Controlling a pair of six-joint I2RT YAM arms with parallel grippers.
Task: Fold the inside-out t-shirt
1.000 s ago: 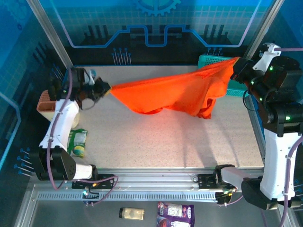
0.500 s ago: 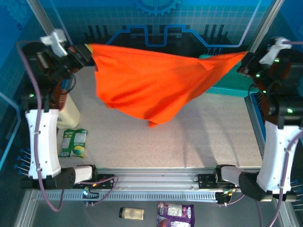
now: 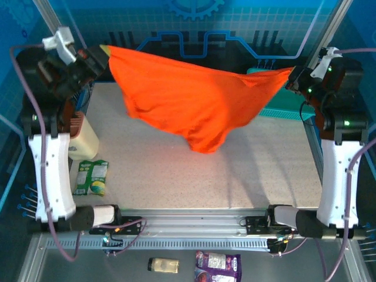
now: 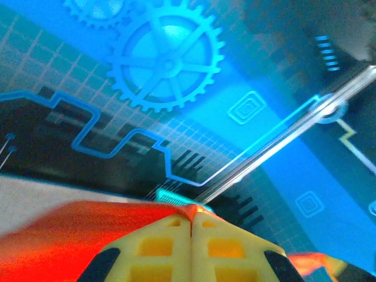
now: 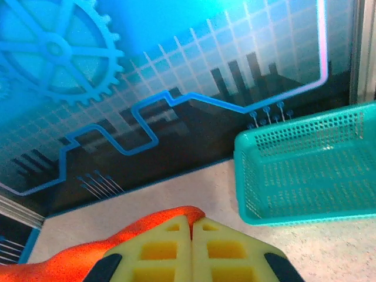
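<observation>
The bright orange t-shirt [image 3: 188, 100] hangs in the air, stretched between both arms high above the table, its lower part sagging to a point near the middle. My left gripper [image 3: 104, 53] is shut on its upper left corner; in the left wrist view the yellow fingers [image 4: 170, 247] are pressed together with orange cloth [image 4: 70, 229] pinched at their tips. My right gripper [image 3: 292, 75] is shut on the right corner; in the right wrist view orange fabric [image 5: 141, 232] bunches at the closed fingertips [image 5: 191, 221].
A teal mesh basket [image 3: 288, 108] stands at the back right of the table [image 3: 176, 170], also the basket [image 5: 311, 170] in the right wrist view. At the left edge sit a cream container [image 3: 82, 138] and a green packet [image 3: 91, 176].
The left arm lifted its side of the held-up shirt higher and spread it in the air. Since half a second ago the hanging cloth has swung slightly and the right gripper has shifted a little left.
</observation>
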